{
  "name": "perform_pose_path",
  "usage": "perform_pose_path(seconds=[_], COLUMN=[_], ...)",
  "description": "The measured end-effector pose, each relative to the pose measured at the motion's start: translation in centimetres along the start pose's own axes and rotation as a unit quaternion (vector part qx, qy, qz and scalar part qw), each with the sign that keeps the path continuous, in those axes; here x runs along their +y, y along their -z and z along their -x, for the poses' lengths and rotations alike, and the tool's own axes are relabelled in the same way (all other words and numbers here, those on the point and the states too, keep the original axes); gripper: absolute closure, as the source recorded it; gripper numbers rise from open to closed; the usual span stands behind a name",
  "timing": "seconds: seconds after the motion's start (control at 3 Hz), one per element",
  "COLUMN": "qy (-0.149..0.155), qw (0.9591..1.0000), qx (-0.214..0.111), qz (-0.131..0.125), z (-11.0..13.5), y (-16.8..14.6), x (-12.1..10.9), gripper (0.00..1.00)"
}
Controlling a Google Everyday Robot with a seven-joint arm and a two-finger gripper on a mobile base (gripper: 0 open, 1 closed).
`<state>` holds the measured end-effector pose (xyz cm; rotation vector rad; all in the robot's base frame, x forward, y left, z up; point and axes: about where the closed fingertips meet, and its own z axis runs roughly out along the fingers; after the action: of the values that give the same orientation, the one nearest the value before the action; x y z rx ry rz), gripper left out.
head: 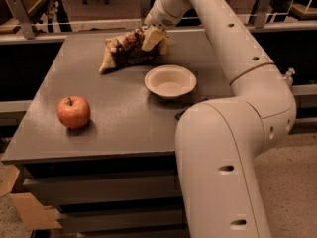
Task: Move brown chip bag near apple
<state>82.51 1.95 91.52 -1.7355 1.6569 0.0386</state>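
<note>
The brown chip bag lies crinkled at the far middle of the table. My gripper reaches down from the far side and sits on the bag's right end, hiding part of it. The apple, red-orange with a short stem, stands near the table's front left, well apart from the bag and the gripper.
A white bowl stands just right of and in front of the bag. A small dark wrapper peeks out behind my arm, which covers the table's right front. The grey table ends in a front edge below the apple.
</note>
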Motion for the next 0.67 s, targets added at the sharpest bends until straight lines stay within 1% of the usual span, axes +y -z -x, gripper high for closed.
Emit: perform_pose_path(seconds=[0.33,0.67], qy=[0.002,0.012], qw=[0.9999,0.9995], qx=[-0.012,-0.028], qz=[0.003,-0.004], z=[1.0,2.6], y=[0.4,1.8], x=[0.1,-0.3], gripper=[0.64,0.87])
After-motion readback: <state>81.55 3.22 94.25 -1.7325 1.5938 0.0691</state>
